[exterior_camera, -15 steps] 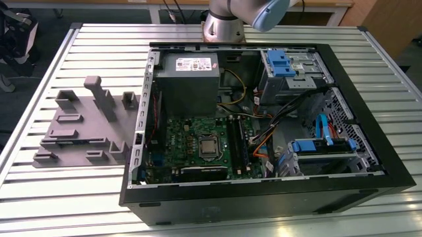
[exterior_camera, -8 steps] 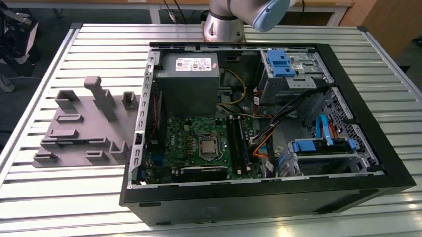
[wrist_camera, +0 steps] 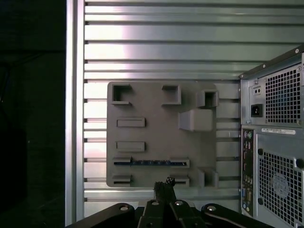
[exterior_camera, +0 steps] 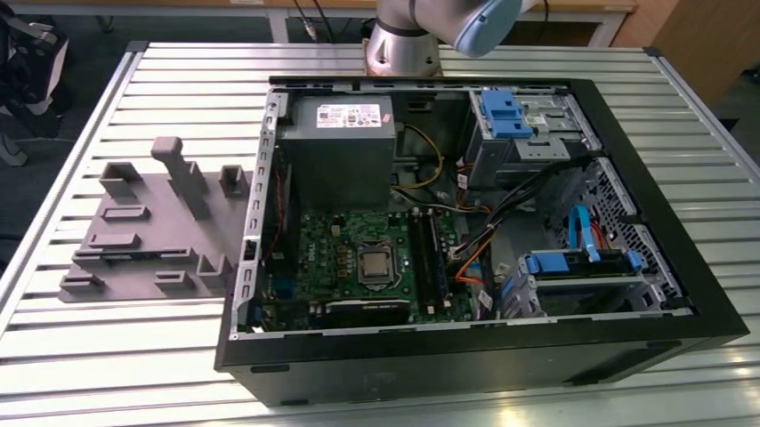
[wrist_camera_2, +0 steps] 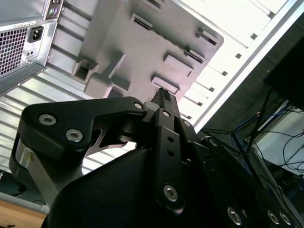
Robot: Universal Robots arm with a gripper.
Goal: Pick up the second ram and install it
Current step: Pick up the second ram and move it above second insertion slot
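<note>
Hand (wrist_camera: 166, 181) closed on nothing, above grey fixture (wrist_camera: 152, 99) at 9 o'clock of PC case (exterior_camera: 475, 356), exterior view. I see second ram (wrist_camera: 149, 163) seated in fixture; pick and install not done.

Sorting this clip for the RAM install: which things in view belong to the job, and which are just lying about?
Belongs to the job:
second ram, standing on edge in the grey fixture
gripper, holding nothing
black memory slots on the motherboard

Just there:
power supply
processor
blue drive bracket
</note>
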